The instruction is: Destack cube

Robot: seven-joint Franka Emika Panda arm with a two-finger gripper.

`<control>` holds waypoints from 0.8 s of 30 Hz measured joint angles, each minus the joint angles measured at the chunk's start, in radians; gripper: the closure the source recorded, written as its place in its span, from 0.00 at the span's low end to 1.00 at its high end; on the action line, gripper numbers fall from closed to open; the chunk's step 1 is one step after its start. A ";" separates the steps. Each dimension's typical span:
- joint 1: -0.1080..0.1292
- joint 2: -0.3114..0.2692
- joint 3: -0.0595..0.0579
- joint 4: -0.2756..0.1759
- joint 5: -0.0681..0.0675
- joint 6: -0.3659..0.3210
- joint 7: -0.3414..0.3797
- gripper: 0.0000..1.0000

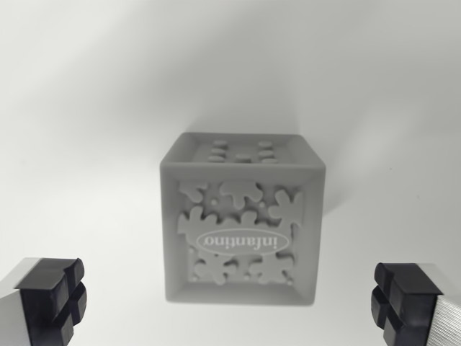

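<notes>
- Two black-padded fingers of the gripper (234,306) are showing at the bottom corners of the wrist view, one finger (54,299) at the wrist view's left and the other at the wrist view's right.
- Both fingers are standing wide apart, with empty space between them, and they are gripping nothing.
- Each finger is showing a silver body behind a dark, grooved rubber pad.
- Sitting between and above the fingers, near the middle of the view, is a grey cube (243,227).
- It is touching neither finger; clear gaps are showing on both sides.
- Its near face is carrying raised puzzle-like shapes around an oval label, and the lettering on that label is appearing upside down in this view.
- Its upper face, seen at a slant, is carrying small raised bumps inside a raised rim.
- Underneath, a plain pale surface (86,108) is filling the rest of the view, and the cube is casting a soft shadow onto it toward the wrist view's right.
- Whether the cube is resting on that surface or on something beneath it is not possible to tell from this angle.
</notes>
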State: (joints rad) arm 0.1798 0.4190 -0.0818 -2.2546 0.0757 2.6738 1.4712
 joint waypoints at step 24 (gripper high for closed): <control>0.008 -0.222 -0.015 -0.005 -0.042 -0.215 0.028 0.00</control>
State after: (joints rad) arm 0.1881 0.1969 -0.0966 -2.2595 0.0337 2.4590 1.4996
